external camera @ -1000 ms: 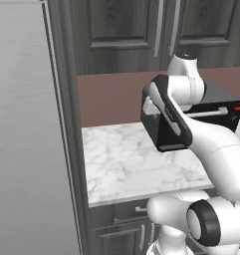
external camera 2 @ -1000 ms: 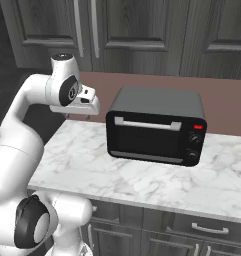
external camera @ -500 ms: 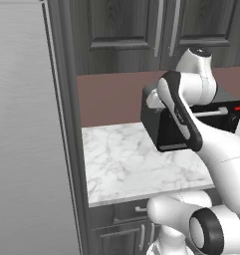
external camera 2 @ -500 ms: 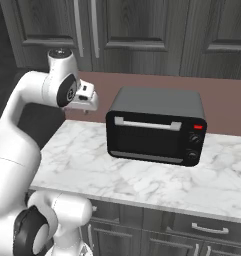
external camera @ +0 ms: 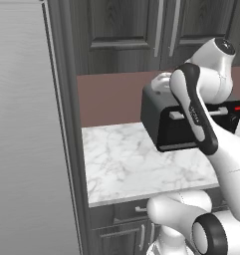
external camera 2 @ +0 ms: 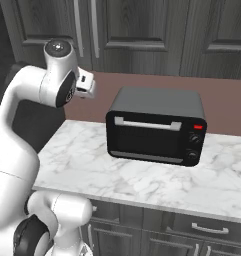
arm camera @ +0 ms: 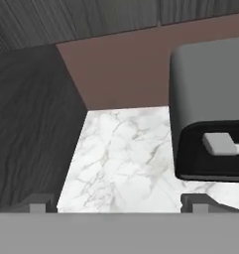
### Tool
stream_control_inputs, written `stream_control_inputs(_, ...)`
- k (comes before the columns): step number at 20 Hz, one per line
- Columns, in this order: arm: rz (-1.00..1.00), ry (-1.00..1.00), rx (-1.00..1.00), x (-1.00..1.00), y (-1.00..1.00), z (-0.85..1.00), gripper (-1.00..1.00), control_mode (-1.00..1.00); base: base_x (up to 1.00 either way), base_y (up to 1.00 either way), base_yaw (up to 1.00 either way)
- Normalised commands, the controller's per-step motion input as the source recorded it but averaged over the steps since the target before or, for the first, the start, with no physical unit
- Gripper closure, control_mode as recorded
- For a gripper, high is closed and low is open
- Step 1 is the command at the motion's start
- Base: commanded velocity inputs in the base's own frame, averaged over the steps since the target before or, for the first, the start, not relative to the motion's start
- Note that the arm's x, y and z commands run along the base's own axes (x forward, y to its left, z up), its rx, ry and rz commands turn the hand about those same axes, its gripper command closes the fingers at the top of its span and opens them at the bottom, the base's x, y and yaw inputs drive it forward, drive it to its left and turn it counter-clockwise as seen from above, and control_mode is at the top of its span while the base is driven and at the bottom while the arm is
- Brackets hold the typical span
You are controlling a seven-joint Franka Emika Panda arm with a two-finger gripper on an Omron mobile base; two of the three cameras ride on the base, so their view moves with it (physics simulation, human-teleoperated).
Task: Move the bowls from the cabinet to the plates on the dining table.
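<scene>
The cabinet (external camera 2: 134,30) hangs above the counter with its dark grey doors shut, two long silver handles (external camera 2: 94,25) side by side; it also runs along the top of the left base view (external camera: 121,25). The bowls are hidden. The plates and the dining table are out of view. My gripper (external camera 2: 87,85) hovers in the air just below the cabinet's handles, left of the toaster oven. In the hand view my gripper (arm camera: 117,201) is open, its fingertips (arm camera: 39,201) far apart with nothing between them, looking down at the counter.
A black toaster oven (external camera 2: 157,127) stands on the marble worktop (external camera 2: 92,165) against a brown backsplash (external camera 2: 222,100). A tall grey panel (external camera: 27,139) walls off the left side. Low drawers (external camera 2: 202,230) sit under the worktop.
The hand has risen a little toward the cabinet handles and the arm's elbow has swung up and to the right. The toaster oven and the cabinet doors have not moved.
</scene>
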Motion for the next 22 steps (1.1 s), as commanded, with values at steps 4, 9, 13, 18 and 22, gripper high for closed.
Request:
stream_control_inputs(4, 0.0, -0.16, 0.06, 0.02, 0.03, 0.57, -1.0, -1.0, 0.0, 0.0, 0.0)
stream_control_inputs(9, 0.0, -0.13, 0.03, 0.05, 0.02, 0.49, -1.0, -1.0, 0.0, 0.0, 0.0)
stream_control_inputs(13, 0.0, -0.11, 0.0, 0.12, 0.06, 0.42, -1.0, -1.0, 0.0, 0.0, 0.0)
stream_control_inputs(18, -0.01, -0.03, 0.0, 0.26, 0.04, 0.3, -1.0, -1.0, 0.0, 0.0, 0.0)
stream_control_inputs(22, -0.03, 0.0, -0.01, 0.38, 0.01, 0.28, -1.0, -1.0, 0.0, 0.0, 0.0)
